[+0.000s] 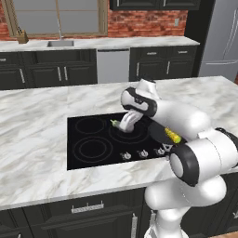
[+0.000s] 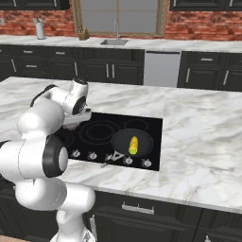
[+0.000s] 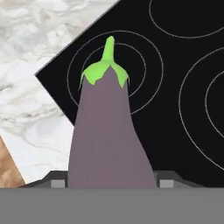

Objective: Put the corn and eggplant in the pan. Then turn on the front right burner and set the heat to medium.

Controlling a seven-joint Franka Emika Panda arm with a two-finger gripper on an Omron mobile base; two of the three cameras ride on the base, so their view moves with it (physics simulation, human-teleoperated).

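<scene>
A long greyish-purple eggplant (image 3: pixel 109 135) with a green cap is held in my gripper (image 3: pixel 111 181), which is shut on its lower body. The stem points away from the hand. In the left base view the gripper (image 1: pixel 132 118) holds the eggplant (image 1: pixel 125 124) just above the middle of the black cooktop (image 1: pixel 88 139), left of the pan. The dark round pan (image 2: pixel 144 142) sits on the front right burner, and the yellow corn (image 2: pixel 133 145) lies in it. My arm partly hides the pan (image 1: pixel 157 132) in the left base view.
A row of burner knobs (image 2: pixel 127 160) runs along the cooktop's front edge, near the pan's handle (image 2: pixel 108 162). White marble counter (image 2: pixel 198 137) surrounds the cooktop. Below the hand lie burner rings (image 3: pixel 144 65) and the cooktop's corner.
</scene>
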